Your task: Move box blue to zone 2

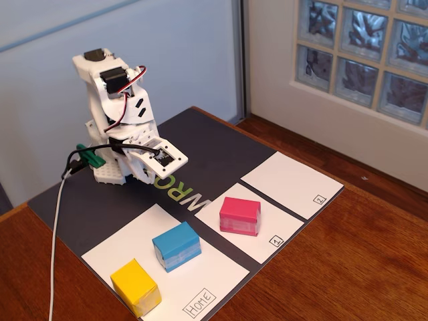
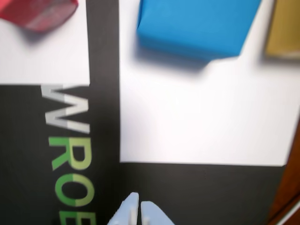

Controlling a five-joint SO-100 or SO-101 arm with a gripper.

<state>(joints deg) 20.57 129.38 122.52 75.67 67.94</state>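
The blue box (image 1: 176, 245) sits on the "Home" sheet (image 1: 214, 275), between a yellow block and a pink one. In the wrist view the blue box (image 2: 197, 26) lies at the top, well ahead of my fingertips. Zone 2 (image 1: 292, 184) is the far white sheet at the right of the fixed view, with nothing on it. My gripper (image 1: 159, 175) hangs over the dark mat near the arm's base, apart from all the blocks. Its two pale tips (image 2: 139, 206) stand together at the bottom edge of the wrist view, shut and holding nothing.
A yellow block (image 1: 136, 287) stands at the near left of the Home sheet. A pink block (image 1: 240, 215) rests on sheet 1 (image 1: 266, 242). The dark mat (image 1: 207, 137) lies on a wooden table; a wall and a glass-block window stand behind.
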